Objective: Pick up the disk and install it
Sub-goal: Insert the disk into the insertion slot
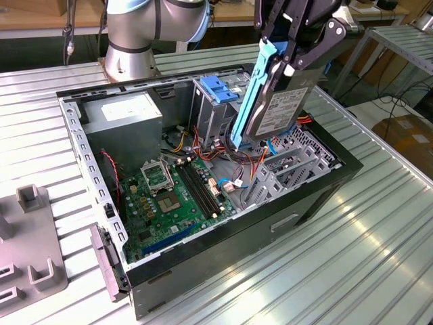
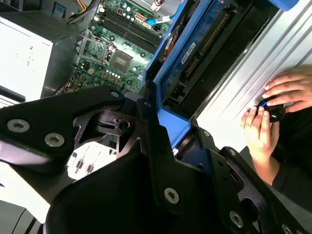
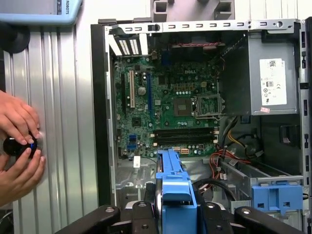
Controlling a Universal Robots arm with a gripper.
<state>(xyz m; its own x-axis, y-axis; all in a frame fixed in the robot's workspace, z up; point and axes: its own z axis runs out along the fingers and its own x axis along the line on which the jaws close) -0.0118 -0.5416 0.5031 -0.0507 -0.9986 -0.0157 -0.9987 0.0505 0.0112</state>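
The disk (image 1: 279, 108), a silver-grey drive with a white label and a blue side rail (image 1: 249, 95), hangs tilted on edge above the open computer case (image 1: 73, 139), over the side toward the exterior view's right. My gripper (image 1: 298, 57) is shut on its upper end. In the second wrist view the disk (image 2: 197, 51) runs away from my gripper (image 2: 165, 131) toward the top right, beside the motherboard. In the first wrist view its blue rail (image 3: 173, 187) stands up between the black fingers (image 3: 141, 219), over the case floor.
Inside the case lie the green motherboard (image 1: 172, 193), the grey power supply (image 1: 125, 115) and a drive cage with a blue latch (image 1: 220, 91), with loose cables beside it. A person's hands (image 3: 19, 146) hold a small black object beside the case. A grey fixture (image 1: 30, 244) sits at the exterior view's left.
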